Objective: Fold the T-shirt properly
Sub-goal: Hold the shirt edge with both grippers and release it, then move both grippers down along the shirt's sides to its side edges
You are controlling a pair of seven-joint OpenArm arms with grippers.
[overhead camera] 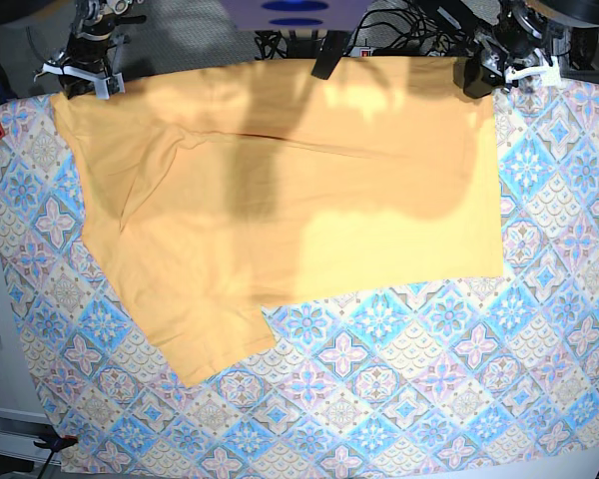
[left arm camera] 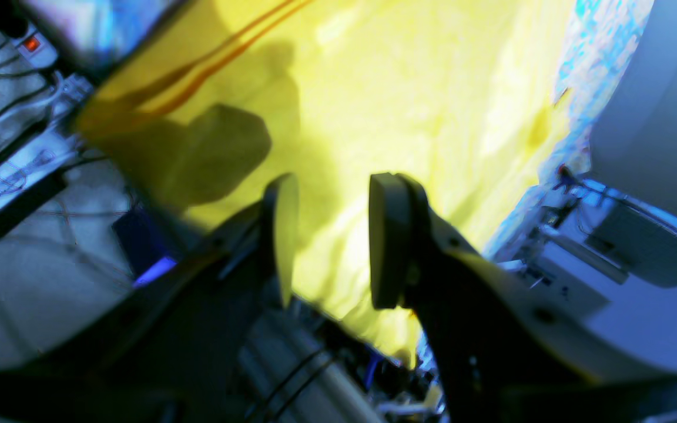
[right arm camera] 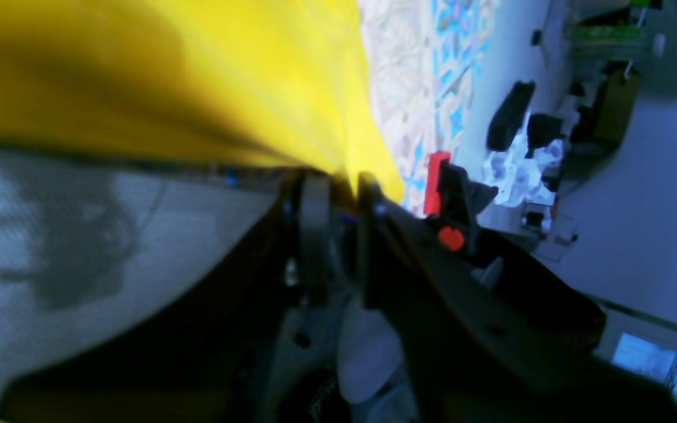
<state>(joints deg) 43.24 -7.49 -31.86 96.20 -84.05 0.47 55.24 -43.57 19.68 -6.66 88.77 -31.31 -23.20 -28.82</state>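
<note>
Left gripper (left arm camera: 329, 241) parted above T-shirt (overhead camera: 280, 210); right gripper (right arm camera: 338, 188) pinching its edge.

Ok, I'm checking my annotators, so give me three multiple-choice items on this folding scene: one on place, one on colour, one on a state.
1. The T-shirt lies on: A a tile-patterned cloth; B bare wood; C a tray.
2. The T-shirt is: A green; B yellow-orange; C white.
3. The left gripper is: A shut on a sleeve; B open; C out of view.
Key: 1A, blue-pink tiles surround it; 2B, seen in every view; 3B, a gap shows between its jaws.
</note>
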